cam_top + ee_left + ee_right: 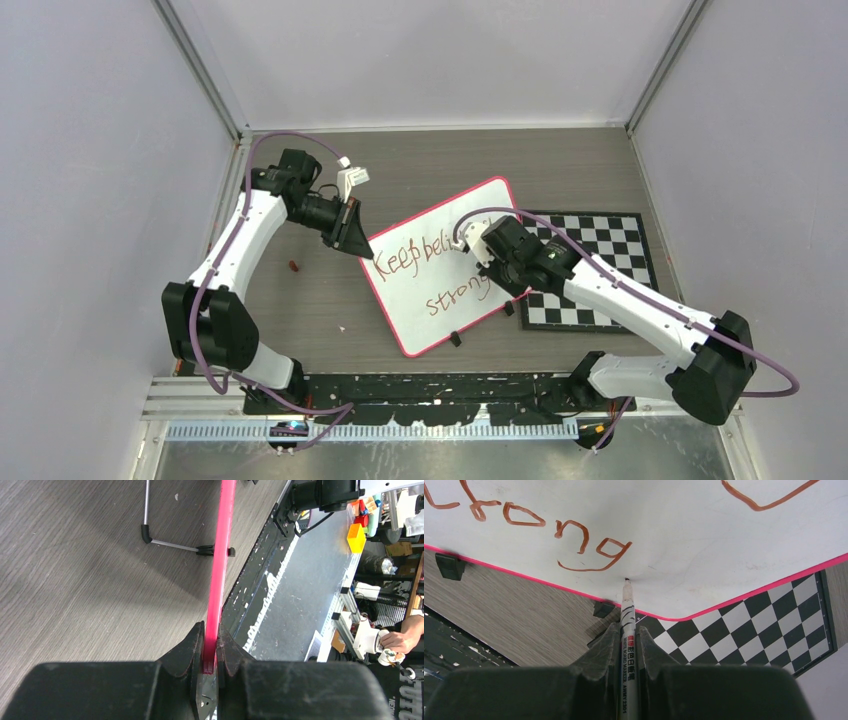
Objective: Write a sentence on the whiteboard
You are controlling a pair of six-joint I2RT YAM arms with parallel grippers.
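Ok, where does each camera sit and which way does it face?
Top external: above and behind the robot, looking down on the table, left arm, right arm, whiteboard and checkered board.
Left wrist: on the left arm, looking along the left gripper clamped on the whiteboard's pink rim.
Right wrist: on the right arm, looking along the right gripper and its marker, tip on the whiteboard near the sentence.
Shared: both wrist views show the pink rim.

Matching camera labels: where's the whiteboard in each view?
Top external: whiteboard at centre, turned askew, writing up.
Left wrist: edge-on, its pink rim runs from top centre down into the left hand, which is shut on it.
Right wrist: fills the upper part, above the marker in the right hand.
Shared landmark: a black foot on the rim, seen in all three.
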